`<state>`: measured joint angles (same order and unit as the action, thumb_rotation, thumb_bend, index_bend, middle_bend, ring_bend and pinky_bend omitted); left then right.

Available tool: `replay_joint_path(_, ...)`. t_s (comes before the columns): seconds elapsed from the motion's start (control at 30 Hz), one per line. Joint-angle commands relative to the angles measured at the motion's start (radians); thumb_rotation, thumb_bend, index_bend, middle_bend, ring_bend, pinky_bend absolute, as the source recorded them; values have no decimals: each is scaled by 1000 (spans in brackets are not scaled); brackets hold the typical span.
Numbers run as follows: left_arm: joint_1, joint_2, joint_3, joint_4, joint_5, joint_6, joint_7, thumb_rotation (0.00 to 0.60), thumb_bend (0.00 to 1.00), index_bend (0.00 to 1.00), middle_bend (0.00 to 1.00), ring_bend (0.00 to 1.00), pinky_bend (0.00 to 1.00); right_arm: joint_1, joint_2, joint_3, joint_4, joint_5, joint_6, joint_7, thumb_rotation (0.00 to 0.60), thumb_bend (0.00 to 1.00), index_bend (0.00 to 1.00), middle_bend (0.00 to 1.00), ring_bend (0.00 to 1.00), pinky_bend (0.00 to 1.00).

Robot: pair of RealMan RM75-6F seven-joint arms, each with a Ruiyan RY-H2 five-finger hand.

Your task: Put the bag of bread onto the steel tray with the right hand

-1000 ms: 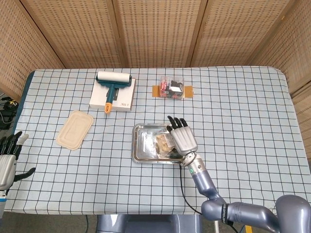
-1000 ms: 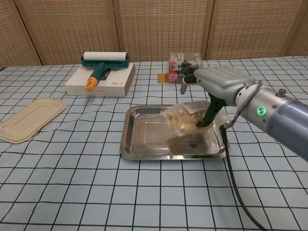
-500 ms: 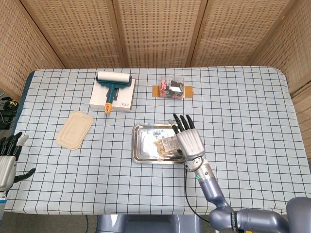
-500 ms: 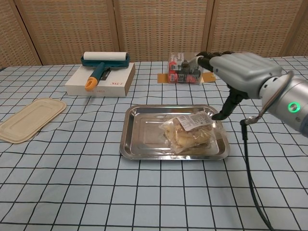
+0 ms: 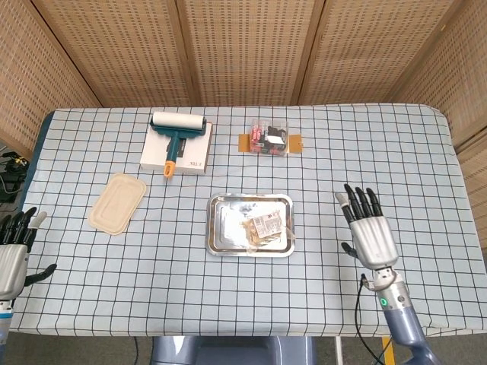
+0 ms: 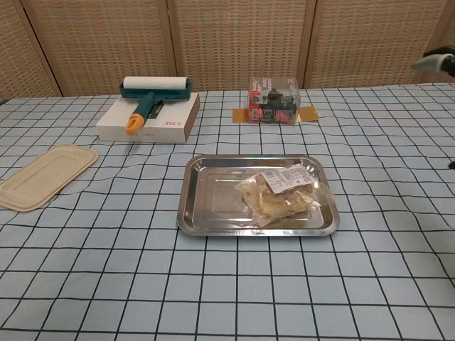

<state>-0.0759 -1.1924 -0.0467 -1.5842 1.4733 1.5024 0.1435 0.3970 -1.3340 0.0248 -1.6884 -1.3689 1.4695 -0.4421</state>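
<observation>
**Bread on the tray, right hand pulled clear**

Since half a second ago the right hand [image 5: 370, 228] has drawn back from the tray to the bench's right side, near the robot, fingers spread and holding nothing. The left hand [image 5: 13, 247] sits low at the near left edge, partly cut off, fingers loosely apart and empty.

Mid-bench, the bread [image 6: 284, 195] lies in the tray's [image 6: 213, 192] right half, touching nothing else, so the task looks done. A beige lid [image 5: 116, 201] lies to the left.

Farther back are a roller [image 5: 177, 129] on its white box [image 5: 194, 156] and a clear pack [image 5: 270, 138], contents hard to make out. In the chest view only the right fingertips show at the frame's edge.
</observation>
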Motion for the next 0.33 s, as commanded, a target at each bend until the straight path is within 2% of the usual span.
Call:
replay_joint_path(0.03,-1,-5,-1,6,-1,1,4,600,73,0,0,0,0,-84,36,-51,110,-54,52,135,600,154,5,0,0,0)
replay_joint_path(0.33,-3,-12,-4,19,-3,-1,5,600,73,0,0,0,0,-184,2,-47,317,-91,140,325,600,155,1,0,0,0)
